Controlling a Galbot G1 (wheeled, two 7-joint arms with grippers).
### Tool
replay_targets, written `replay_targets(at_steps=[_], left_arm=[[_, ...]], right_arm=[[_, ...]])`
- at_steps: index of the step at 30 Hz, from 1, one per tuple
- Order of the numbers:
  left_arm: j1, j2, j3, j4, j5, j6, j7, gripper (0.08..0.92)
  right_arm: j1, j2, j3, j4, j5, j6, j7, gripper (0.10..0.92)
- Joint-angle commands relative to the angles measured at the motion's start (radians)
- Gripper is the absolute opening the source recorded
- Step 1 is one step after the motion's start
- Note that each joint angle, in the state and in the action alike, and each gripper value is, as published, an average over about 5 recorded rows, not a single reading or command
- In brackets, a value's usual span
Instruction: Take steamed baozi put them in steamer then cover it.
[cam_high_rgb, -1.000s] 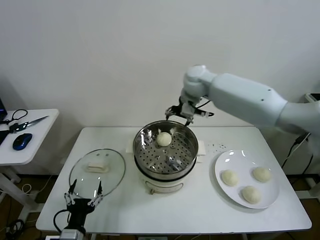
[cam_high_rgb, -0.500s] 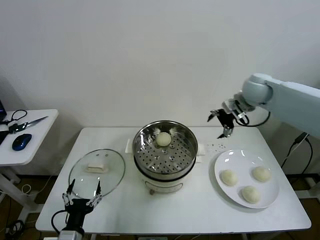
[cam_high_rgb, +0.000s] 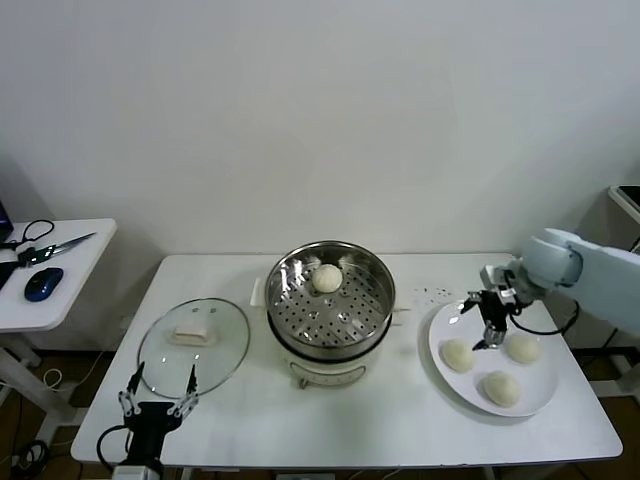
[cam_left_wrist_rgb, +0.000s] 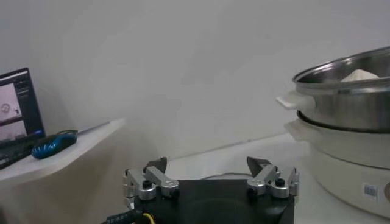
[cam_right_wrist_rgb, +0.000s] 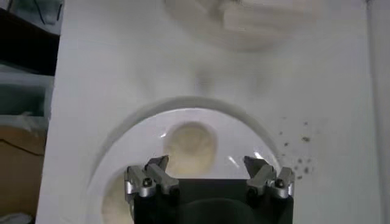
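1. Right gripper (cam_high_rgb: 487, 322) hovers over the plate (cam_high_rgb: 540, 400), fingers wide and empty, a bun (cam_right_wrist_rgb: 190, 145) just beyond its fingertips.
2. One bun (cam_high_rgb: 327, 278) sits in the steamer (cam_high_rgb: 330, 300).
3. Left gripper (cam_high_rgb: 157, 404) is parked, fingers wide, lid (cam_high_rgb: 194, 342) just ahead.

I count four cream-white round dough buns: one (cam_high_rgb: 327, 278) inside the single shiny stainless-steel steamer pot (cam_high_rgb: 372, 305), three (cam_high_rgb: 458, 354) (cam_high_rgb: 522, 347) (cam_high_rgb: 502, 389) on the one flat white round plate (cam_high_rgb: 448, 320). One clear glass lid (cam_high_rgb: 222, 345) on the white table (cam_high_rgb: 400, 410). Two claws, left (cam_high_rgb: 156, 401) and right (cam_high_rgb: 487, 322).
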Motion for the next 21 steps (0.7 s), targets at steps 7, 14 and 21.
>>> replay_targets(at_steps=[7, 14, 21], left_arm=[[0.004, -0.003, 0.0, 0.014, -0.018, -0.001, -0.004, 0.823], [0.002, -0.002, 0.004, 0.018, -0.016, -0.001, -0.004, 0.823], [0.003, -0.001, 0.004, 0.019, -0.015, -0.002, -0.004, 0.823]], right_arm=[[-0.25, 0.045, 0.196, -0.083, -0.09, -0.043, 0.033, 0.823], [-0.257, 0.067, 0.209, -0.099, -0.087, -0.044, 0.042, 0.823], [-0.253, 0.091, 0.211, -0.119, -0.089, -0.043, 0.045, 0.813]])
